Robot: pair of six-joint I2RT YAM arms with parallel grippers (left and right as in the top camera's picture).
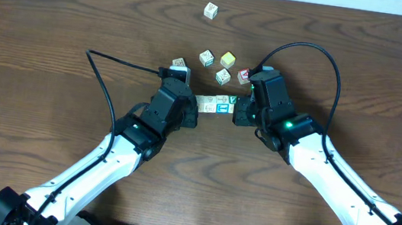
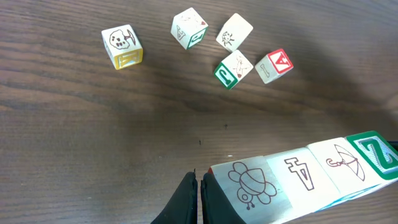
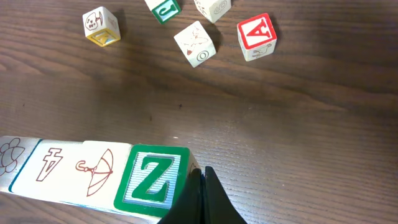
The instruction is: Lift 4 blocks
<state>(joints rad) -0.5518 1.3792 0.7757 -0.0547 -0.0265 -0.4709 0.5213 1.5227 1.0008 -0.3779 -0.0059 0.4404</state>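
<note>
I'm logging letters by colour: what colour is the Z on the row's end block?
Green, green-framed. The Z block shows best in the right wrist view.

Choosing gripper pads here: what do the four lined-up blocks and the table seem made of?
Row of four blocks: likely wood, pale matt faces with printed drawings and an embossed-looking green Z. Table: dark brown with visible grain and slight sheen; solid wood or laminate, I cannot tell.
</note>
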